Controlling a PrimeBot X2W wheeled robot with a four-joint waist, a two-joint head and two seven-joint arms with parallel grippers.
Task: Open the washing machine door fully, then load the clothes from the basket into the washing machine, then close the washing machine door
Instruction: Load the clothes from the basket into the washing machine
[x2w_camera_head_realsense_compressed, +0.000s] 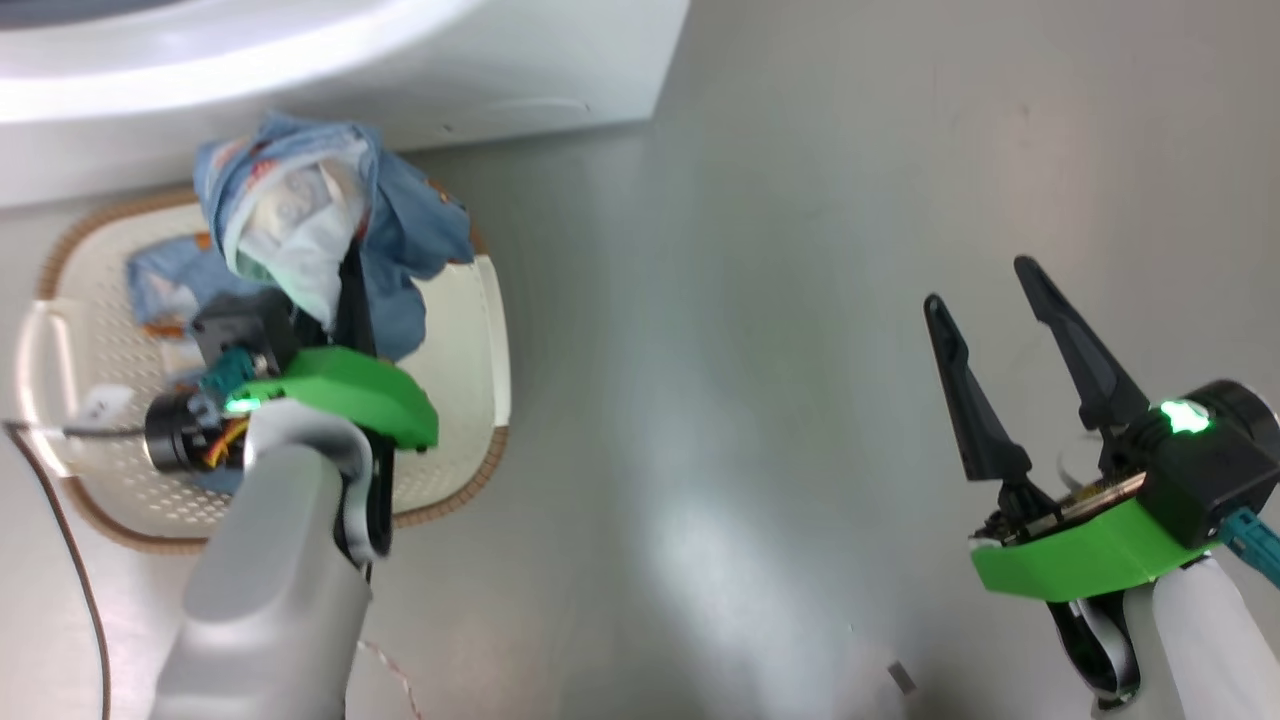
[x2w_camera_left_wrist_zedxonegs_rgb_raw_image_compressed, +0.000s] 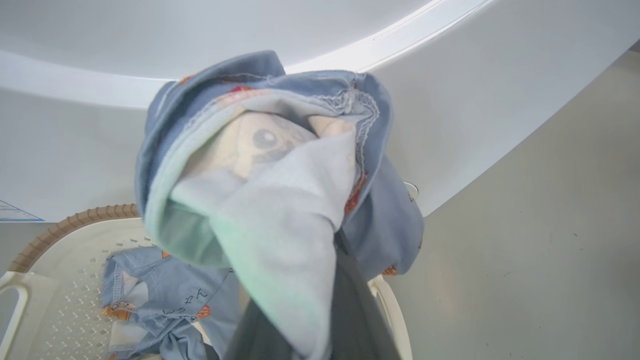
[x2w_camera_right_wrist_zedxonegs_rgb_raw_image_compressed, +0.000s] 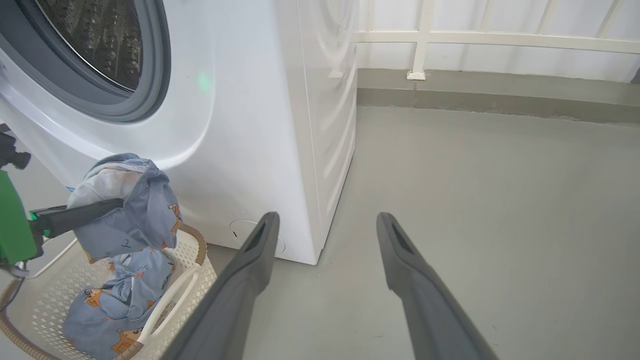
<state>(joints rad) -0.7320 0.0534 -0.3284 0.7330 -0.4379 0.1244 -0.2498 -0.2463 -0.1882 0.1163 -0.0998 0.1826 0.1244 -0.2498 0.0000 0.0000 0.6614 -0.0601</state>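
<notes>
We hold one blue garment (x2w_camera_head_realsense_compressed: 300, 210) above the basket (x2w_camera_head_realsense_compressed: 478, 330), left fingers (x2w_camera_head_realsense_compressed: 352, 295) clenched on it for the carry to the open washing machine (x2w_camera_right_wrist_zedxonegs_rgb_raw_image_compressed: 240, 125) just behind, while our right fingers (x2w_camera_head_realsense_compressed: 965, 390) hang spread and empty.

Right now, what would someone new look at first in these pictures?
A bunched blue garment with cartoon pictures is pinched in the left gripper, over the white basket in front of the washing machine. A second blue garment lies in the basket. The right gripper stands wide open over the grey floor.
</notes>
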